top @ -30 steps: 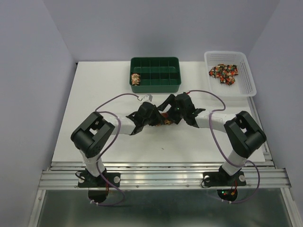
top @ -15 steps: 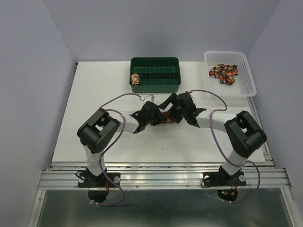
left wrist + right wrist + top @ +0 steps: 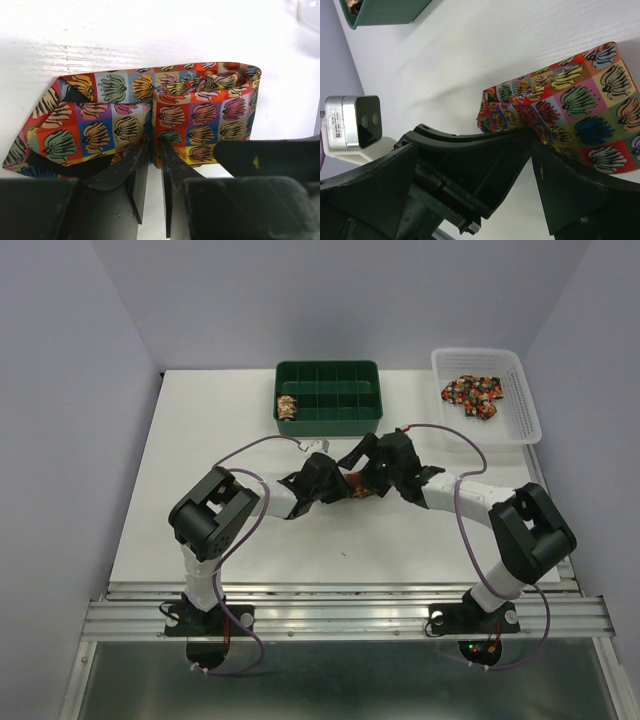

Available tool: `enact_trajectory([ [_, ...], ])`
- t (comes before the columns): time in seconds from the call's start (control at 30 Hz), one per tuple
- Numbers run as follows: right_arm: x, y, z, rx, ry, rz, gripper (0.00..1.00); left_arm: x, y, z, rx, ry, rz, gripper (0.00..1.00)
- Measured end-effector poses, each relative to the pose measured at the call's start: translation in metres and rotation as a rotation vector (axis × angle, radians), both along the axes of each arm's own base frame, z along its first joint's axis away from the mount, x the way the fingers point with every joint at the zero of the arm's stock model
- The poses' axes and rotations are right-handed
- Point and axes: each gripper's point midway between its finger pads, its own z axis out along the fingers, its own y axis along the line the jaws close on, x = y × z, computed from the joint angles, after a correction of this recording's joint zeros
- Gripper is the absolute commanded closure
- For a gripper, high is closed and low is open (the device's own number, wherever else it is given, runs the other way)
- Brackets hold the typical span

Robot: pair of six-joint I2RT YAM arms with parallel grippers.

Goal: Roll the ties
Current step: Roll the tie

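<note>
Mid-roll on one tie [image 3: 190,115], centre of the counter [image 3: 200,440]: it is folded over itself, not a tight roll yet. The left hand [image 3: 155,160] pinches its near edge at the fold, and the right hand [image 3: 472,146] looks spread open beside it. Next, I'd guess the right hand turns the fold over while the left keeps tension.
</note>
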Motion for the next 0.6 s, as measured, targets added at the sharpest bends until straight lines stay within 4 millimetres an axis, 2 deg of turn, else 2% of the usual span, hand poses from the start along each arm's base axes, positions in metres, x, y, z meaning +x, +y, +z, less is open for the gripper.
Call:
enact_trajectory([
  [0.2, 0.006, -0.022, 0.011, -0.083, -0.038, -0.009, 0.00, 0.000, -0.001, 0.000, 0.001, -0.001, 0.000, 0.73],
  [0.37, 0.017, -0.065, 0.016, -0.252, -0.099, 0.006, 0.00, 0.001, -0.002, 0.000, 0.000, -0.002, -0.002, 0.72],
  [0.47, 0.021, -0.086, 0.020, -0.349, -0.154, 0.070, 0.00, 0.001, -0.003, 0.000, 0.002, -0.004, -0.004, 0.72],
  [0.6, 0.023, -0.097, 0.020, -0.415, -0.217, 0.208, 0.00, 0.001, -0.003, 0.000, 0.003, -0.004, -0.005, 0.73],
])
